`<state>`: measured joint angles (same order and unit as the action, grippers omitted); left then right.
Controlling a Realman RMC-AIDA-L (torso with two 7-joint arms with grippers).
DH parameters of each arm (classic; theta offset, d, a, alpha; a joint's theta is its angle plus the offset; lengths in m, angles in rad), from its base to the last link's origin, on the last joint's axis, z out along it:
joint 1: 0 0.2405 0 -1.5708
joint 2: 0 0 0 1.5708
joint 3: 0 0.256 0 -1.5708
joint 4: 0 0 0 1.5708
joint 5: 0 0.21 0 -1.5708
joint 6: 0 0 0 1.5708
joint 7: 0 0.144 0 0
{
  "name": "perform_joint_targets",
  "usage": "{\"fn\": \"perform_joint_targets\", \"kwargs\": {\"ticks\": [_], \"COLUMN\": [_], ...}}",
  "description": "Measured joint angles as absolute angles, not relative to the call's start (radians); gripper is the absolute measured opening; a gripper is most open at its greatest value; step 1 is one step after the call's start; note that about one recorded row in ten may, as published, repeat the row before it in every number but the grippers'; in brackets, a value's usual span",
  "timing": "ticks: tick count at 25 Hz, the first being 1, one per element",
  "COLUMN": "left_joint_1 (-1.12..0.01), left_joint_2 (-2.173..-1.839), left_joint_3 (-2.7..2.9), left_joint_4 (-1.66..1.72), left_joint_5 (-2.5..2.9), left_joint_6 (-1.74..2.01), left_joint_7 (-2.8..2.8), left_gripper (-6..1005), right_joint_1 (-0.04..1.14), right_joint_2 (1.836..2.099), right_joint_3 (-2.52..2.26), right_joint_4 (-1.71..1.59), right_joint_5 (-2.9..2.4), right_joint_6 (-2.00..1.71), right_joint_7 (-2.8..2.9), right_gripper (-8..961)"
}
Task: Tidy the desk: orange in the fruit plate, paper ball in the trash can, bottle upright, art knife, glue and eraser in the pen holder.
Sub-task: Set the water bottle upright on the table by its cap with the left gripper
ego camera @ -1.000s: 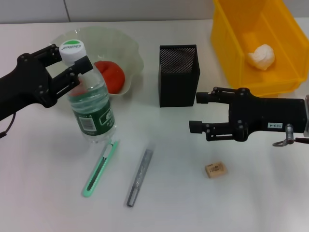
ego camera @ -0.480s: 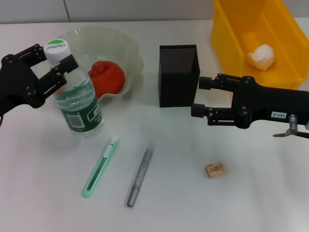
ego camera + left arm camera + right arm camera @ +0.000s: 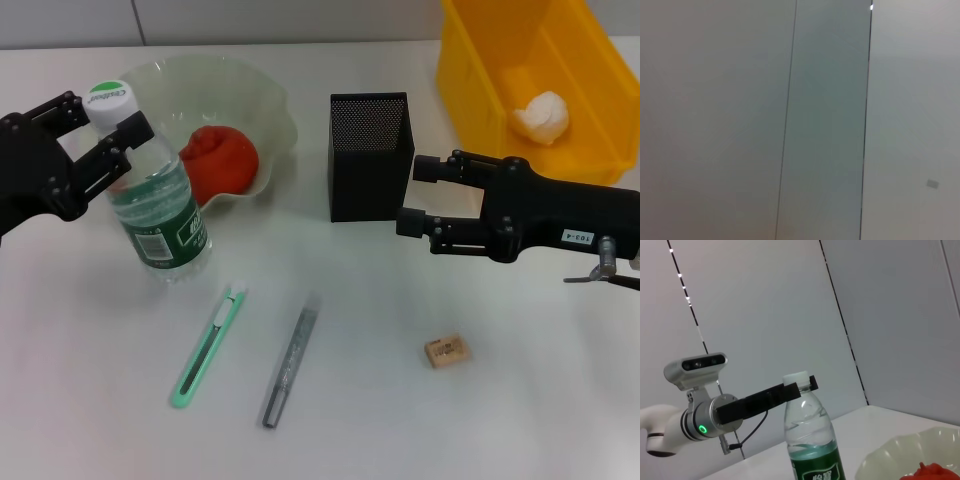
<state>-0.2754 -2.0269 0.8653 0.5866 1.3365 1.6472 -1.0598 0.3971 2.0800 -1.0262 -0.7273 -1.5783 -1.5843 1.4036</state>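
Left end effector (image 3: 100, 140) clenched on bottle (image 3: 155, 205) neck, upright on tabletop (image 3: 500, 420); right end effector (image 3: 415, 196) released. Orange (image 3: 220, 160), paper ball (image 3: 541, 115) done (art knife (image 3: 208, 347), glue (image 3: 289, 367), eraser (image 3: 446, 351) left).

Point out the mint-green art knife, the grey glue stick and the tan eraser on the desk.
Slim mint-green art knife (image 3: 207, 346): head view, middle of its body.
Grey translucent glue stick (image 3: 290, 366): head view, mid-shaft.
Small tan rectangular eraser (image 3: 445, 351): head view, top face.
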Motion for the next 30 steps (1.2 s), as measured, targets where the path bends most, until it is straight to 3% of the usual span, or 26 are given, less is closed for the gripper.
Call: {"fn": "perform_joint_targets", "kwargs": {"ticks": [22,30], "left_joint_1": [-0.235,-0.232], "left_joint_2": [-2.021,-2.035], "left_joint_3": [0.808,0.785], "left_joint_4": [0.586,0.586], "left_joint_5": [1.336,1.337], "left_joint_6": [1.596,1.571], "left_joint_7": [-1.034,-0.986], "left_gripper": [452,454], "right_joint_1": [0.405,0.407], "right_joint_2": [2.080,2.080], "right_joint_3": [-1.026,-1.026], "right_joint_4": [-0.709,-0.698], "right_joint_5": [-1.566,-1.566], "right_joint_6": [-1.595,-1.594], "right_joint_7": [1.406,1.403], "right_gripper": [827,827]}}
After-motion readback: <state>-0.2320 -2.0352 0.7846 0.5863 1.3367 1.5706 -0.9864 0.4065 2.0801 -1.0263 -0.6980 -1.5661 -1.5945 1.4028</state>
